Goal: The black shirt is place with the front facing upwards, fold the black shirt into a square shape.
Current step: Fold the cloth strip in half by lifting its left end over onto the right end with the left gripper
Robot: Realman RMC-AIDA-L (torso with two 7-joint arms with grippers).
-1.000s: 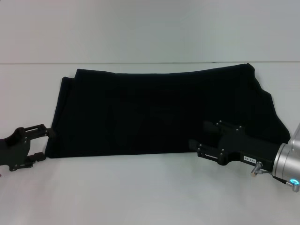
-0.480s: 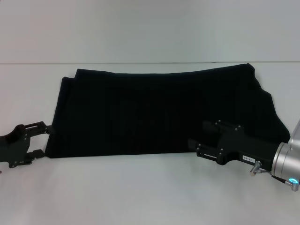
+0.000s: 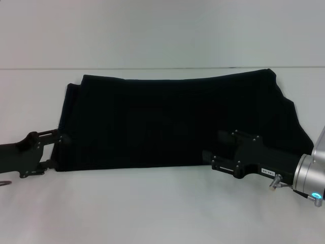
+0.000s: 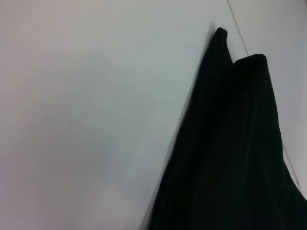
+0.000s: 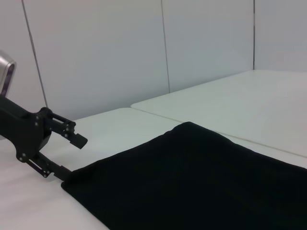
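Shirt (image 3: pixel 172 122): black, folded to a wide band, flat on the white table (image 3: pixel 152 208), centre of head view (no lettering showing).

Left gripper (image 3: pixel 55 148): at 8 o'clock, jaws apart, straddling the shirt's near-left corner; the lower finger (image 5: pixel 50 168) touches that corner.

Right gripper (image 3: pixel 216 150): at 4 o'clock, over the shirt's near edge; jaws apart, holding nothing visible.
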